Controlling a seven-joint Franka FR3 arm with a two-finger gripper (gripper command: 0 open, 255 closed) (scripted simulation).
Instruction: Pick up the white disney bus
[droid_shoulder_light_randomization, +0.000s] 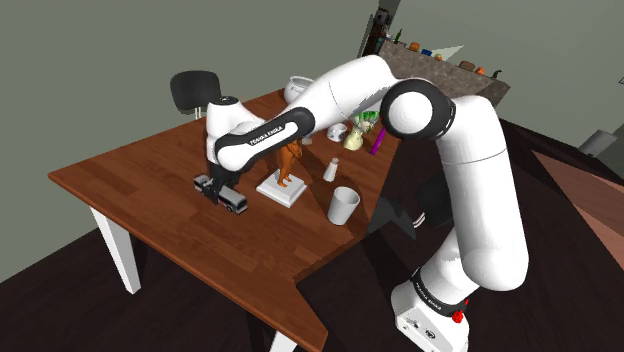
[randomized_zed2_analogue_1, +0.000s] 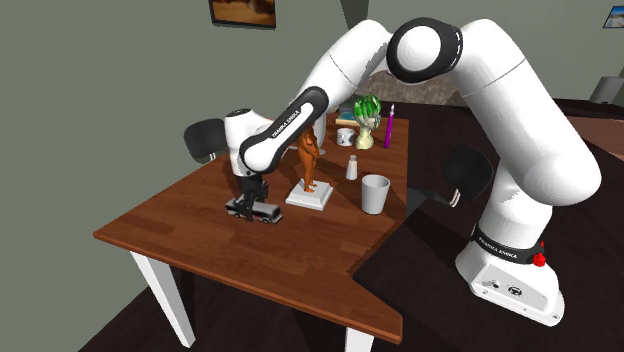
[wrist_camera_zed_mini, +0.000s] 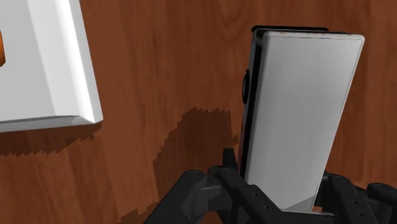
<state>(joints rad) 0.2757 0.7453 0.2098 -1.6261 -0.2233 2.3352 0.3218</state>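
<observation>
I find the white bus (droid_shoulder_light_randomization: 233, 201) (randomized_zed2_analogue_1: 256, 211) (wrist_camera_zed_mini: 299, 108) on the brown wooden table (droid_shoulder_light_randomization: 140, 180) (randomized_zed2_analogue_1: 200, 240), towards the middle of the top, directly under the arm's hand. In the wrist view its plain white roof runs away from the hand, with a dark side panel along one edge.

The gripper (droid_shoulder_light_randomization: 222, 192) (randomized_zed2_analogue_1: 250, 203) (wrist_camera_zed_mini: 280, 191) is down at the bus. Its black fingers (wrist_camera_zed_mini: 230, 170) stand against both long sides of the near end, and I judge them clamped on it. From the second exterior view the bus appears level with the table surface. I cannot tell whether it is clear of the wood.

Just beside the bus, apart from it, I note a white square plinth (droid_shoulder_light_randomization: 281, 188) (randomized_zed2_analogue_1: 310, 197) (wrist_camera_zed_mini: 44, 63) carrying an upright orange-brown figurine (droid_shoulder_light_randomization: 290, 160) (randomized_zed2_analogue_1: 308, 158). Beyond the plinth, towards the stand, a white cup (droid_shoulder_light_randomization: 343, 205) (randomized_zed2_analogue_1: 375, 193) stands upright near the table edge, with a small white shaker (droid_shoulder_light_randomization: 330, 169) (randomized_zed2_analogue_1: 352, 167) near it. At the far end of the table I record a vase with green leaves (randomized_zed2_analogue_1: 366, 115) and a purple upright item (randomized_zed2_analogue_1: 389, 125). A dark chair (droid_shoulder_light_randomization: 193, 90) (randomized_zed2_analogue_1: 205, 137) sits behind the table.
</observation>
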